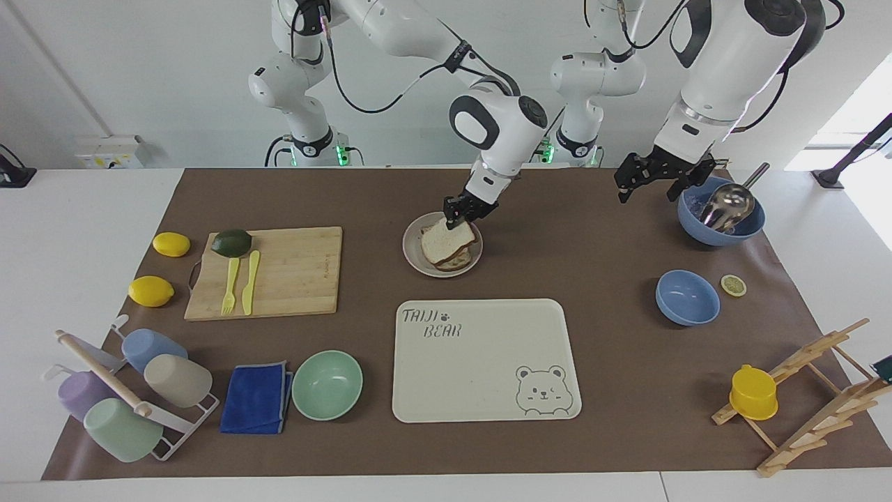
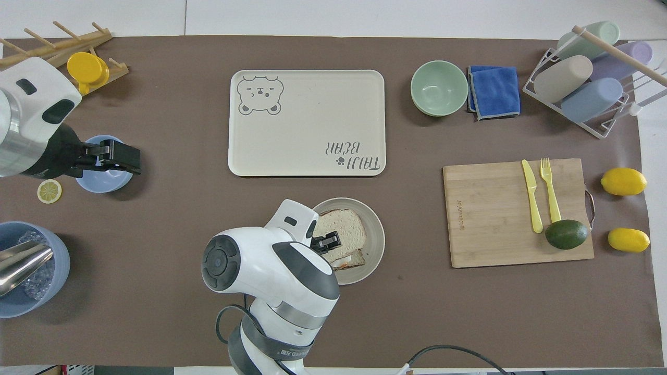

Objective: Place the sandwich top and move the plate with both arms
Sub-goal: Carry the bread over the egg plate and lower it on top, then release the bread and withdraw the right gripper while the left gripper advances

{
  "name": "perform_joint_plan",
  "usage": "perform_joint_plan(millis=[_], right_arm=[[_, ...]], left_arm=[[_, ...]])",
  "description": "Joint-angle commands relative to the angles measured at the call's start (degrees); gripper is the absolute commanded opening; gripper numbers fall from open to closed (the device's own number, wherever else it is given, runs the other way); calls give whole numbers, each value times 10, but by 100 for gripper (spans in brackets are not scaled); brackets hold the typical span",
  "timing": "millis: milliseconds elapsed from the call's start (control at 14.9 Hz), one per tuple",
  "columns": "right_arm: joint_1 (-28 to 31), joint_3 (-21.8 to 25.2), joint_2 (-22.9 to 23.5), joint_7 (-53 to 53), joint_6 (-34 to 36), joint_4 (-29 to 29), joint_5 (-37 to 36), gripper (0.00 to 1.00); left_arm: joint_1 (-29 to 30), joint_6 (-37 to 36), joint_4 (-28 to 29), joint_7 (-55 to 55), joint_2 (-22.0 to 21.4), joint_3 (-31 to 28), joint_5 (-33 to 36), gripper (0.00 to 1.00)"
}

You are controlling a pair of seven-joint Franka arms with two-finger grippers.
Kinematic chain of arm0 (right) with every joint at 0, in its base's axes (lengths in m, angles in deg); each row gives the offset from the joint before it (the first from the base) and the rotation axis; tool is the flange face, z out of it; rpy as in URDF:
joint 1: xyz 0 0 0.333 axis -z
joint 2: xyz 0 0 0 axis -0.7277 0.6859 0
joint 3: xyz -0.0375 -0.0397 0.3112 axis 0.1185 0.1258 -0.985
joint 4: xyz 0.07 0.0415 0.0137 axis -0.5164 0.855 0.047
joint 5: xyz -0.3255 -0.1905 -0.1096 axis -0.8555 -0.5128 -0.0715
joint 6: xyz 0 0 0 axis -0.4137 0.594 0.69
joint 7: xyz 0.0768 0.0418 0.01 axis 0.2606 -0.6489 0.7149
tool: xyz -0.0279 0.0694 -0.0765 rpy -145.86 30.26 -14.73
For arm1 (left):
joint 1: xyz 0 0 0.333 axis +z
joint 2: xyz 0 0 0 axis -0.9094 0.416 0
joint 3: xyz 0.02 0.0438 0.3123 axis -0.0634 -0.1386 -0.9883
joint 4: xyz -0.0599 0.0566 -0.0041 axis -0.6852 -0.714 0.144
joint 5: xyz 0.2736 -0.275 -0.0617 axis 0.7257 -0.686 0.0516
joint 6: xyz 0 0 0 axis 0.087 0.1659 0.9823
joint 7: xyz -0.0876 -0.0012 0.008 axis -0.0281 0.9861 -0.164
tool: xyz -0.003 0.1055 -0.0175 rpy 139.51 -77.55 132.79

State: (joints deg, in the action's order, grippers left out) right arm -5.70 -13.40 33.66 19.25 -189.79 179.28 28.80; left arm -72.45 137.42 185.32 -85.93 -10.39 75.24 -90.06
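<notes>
The sandwich top (image 1: 446, 240) lies almost flat on the egg toast (image 1: 458, 262), which sits on the round beige plate (image 1: 411, 254) near the robots at the table's middle. My right gripper (image 1: 462, 213) is opening at the slice's edge nearest the robots. In the overhead view the right gripper (image 2: 327, 242) sits at that edge of the sandwich top (image 2: 341, 226) on the plate (image 2: 376, 237). My left gripper (image 1: 649, 188) is open and empty, up in the air beside the small blue bowl (image 1: 721, 213), and waits.
The cream bear tray (image 1: 488, 376) lies just farther from the robots than the plate. A small blue bowl (image 1: 687, 298) and a lemon slice (image 1: 733, 285) sit toward the left arm's end. The cutting board (image 1: 279, 279) with cutlery and an avocado sits toward the right arm's end, with the mint bowl (image 1: 327, 384) farther out.
</notes>
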Motion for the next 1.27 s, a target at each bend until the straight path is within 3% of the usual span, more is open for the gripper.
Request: perform_joint_plan(millis=[0,268,536,804,1205], right_arm=[[11,-5,-8,-11,-34,3,22,100],[118,-5,-87,27,-23,-3,53,100],[248,-3,-154,63,62,-4,82,100],[371,-1,-213,178,143,-4,95,100],[465,-2,-255,260,185,-3,116,100]], left_arm=[[1,7,12,2,-8,0,7,100],[-2,14,26,-1,-14,0,7,100],[-7,63,89,-8,-41,0,2,100],[-44,119,147,-58,-54,0,-32,100],[-105,184,250,-79,-57,0,-84,100]])
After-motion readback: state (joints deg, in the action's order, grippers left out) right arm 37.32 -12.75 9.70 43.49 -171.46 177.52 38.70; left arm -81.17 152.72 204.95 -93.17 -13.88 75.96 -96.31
